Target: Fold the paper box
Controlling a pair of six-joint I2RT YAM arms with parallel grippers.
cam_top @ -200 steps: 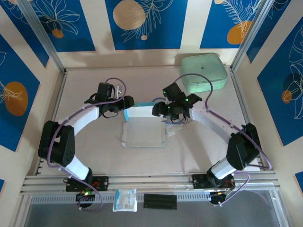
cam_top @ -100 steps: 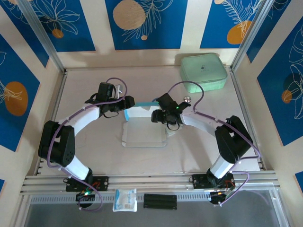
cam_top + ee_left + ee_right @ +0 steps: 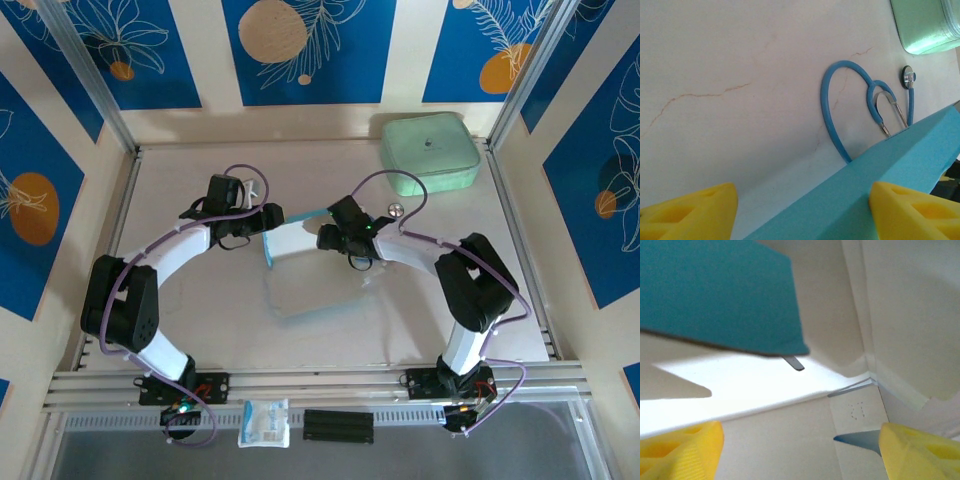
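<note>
The paper box (image 3: 296, 242) stands half-formed mid-table, grey-white inside with a light blue edge at its left end. My left gripper (image 3: 266, 220) is at that left end. In the left wrist view its fingers (image 3: 802, 206) stand wide apart with the box's blue panel (image 3: 890, 165) slanting between them; the panel touches the right fingertip (image 3: 912, 210) and a thin gap shows at the left one. My right gripper (image 3: 323, 238) is at the box's right end, open (image 3: 800, 445), facing the grey-white inside (image 3: 765, 440). A blue flap (image 3: 715, 290) hangs above.
A mint-green case (image 3: 430, 150) sits at the back right. A blue stethoscope tube (image 3: 840, 110) lies behind the box, its metal chest piece (image 3: 396, 209) right of it. A small packet (image 3: 265, 422) and a black bar (image 3: 338, 425) rest on the front rail.
The right gripper's jaws have widened and it has moved left, into the box's right end. The box's near panel has lifted and turned. The left gripper has stayed put.
</note>
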